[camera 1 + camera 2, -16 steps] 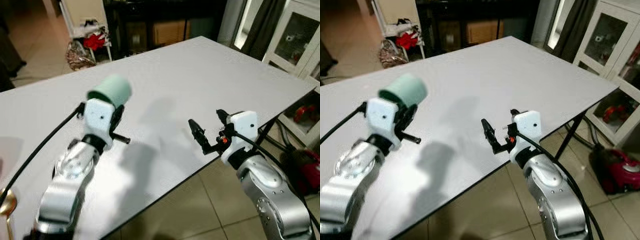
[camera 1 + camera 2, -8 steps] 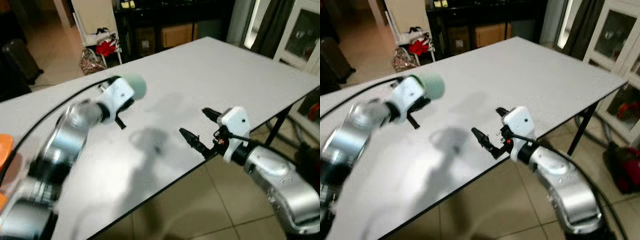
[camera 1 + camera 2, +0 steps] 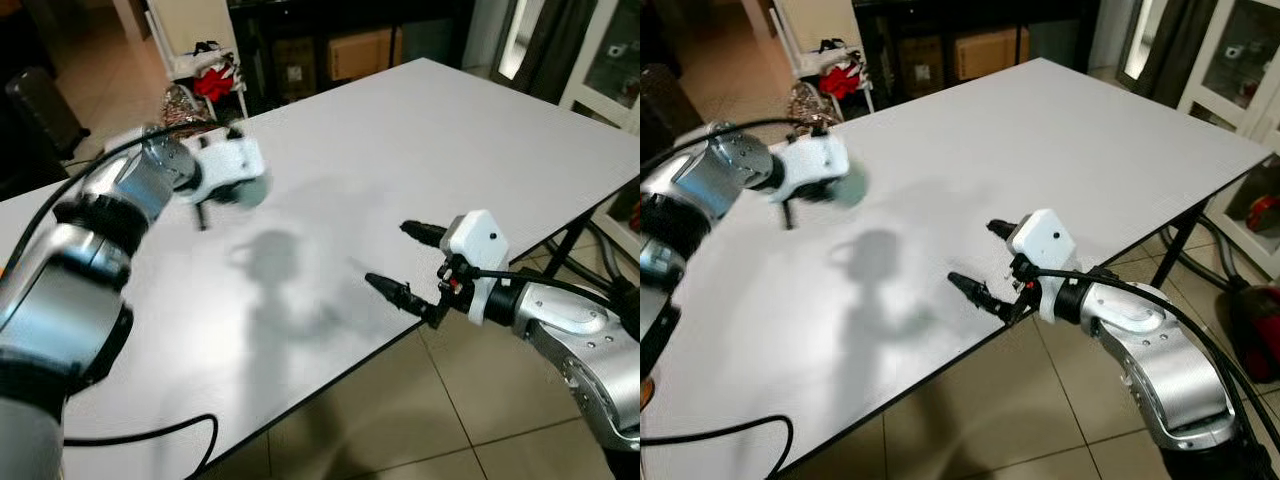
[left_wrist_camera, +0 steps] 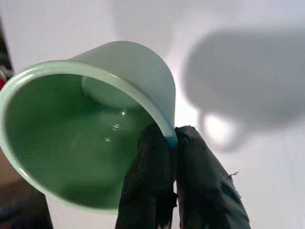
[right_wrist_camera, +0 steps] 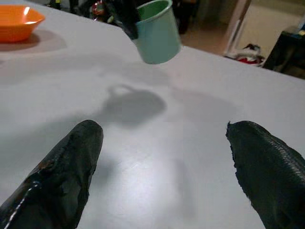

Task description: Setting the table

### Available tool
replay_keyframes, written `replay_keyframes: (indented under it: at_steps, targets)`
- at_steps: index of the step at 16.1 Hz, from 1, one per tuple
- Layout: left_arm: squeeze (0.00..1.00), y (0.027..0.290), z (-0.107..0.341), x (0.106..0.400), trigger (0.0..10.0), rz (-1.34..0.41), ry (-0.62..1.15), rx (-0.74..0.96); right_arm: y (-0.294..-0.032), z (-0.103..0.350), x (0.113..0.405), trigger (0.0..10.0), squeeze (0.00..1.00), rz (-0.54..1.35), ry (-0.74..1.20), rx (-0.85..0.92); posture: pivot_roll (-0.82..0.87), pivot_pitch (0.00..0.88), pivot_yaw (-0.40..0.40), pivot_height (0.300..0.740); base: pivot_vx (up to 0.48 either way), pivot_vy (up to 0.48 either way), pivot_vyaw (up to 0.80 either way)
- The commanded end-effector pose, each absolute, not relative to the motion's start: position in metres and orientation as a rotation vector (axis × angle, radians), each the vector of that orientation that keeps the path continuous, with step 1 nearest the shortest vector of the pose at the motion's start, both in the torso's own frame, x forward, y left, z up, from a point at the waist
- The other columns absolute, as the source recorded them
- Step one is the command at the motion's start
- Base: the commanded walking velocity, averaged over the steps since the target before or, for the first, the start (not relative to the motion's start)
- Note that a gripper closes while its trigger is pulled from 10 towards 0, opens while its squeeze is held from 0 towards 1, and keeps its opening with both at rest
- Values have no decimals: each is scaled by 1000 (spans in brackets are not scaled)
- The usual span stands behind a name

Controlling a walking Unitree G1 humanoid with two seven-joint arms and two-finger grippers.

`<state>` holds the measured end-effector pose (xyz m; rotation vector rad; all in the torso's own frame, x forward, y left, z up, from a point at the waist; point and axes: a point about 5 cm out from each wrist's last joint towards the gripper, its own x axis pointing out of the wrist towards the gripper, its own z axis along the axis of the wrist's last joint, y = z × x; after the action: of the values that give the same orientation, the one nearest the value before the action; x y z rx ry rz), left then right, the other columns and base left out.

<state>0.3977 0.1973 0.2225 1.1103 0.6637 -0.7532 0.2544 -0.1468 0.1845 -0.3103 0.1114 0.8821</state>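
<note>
Holding: the left gripper (image 4: 162, 191) carries a green cup (image 4: 90, 124) in the air above the white table (image 3: 420, 140), with the cup's shadow lying on the tabletop under it.
Left jaws: pinched on the cup's rim, one black finger inside the cup and one outside.
Cup: tilted, with its open mouth toward the left wrist camera; it touches nothing but the fingers.
Right gripper (image 5: 162, 176): it hovers low over the near edge of the table, well apart from the cup.
Right jaws: spread wide, with bare tabletop between the two fingers.
Orange bowl (image 5: 16, 21): it sits on the table, to the left of the cup as the right wrist view sees it.
Surroundings: tiled floor (image 3: 440, 420) lies below the table edge.
</note>
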Motion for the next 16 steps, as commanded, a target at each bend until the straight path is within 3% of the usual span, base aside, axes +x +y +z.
replay_keyframes:
  at_steps: [1,7,16]
  targets:
    - [0,201,227,399,10000,-731,687,1162,-145,185,251,10000,0,911,120,-309,-96,0,143,740,0,0,0]
    - [0,192,222,402,10000,-767,798,1320,-144,183,238,10000,0,961,169,-273,-117,8,171,740,0,0,0]
    - [0,190,205,395,10000,-869,923,1357,-143,180,229,10000,0,970,200,-252,-122,35,193,740,0,0,0]
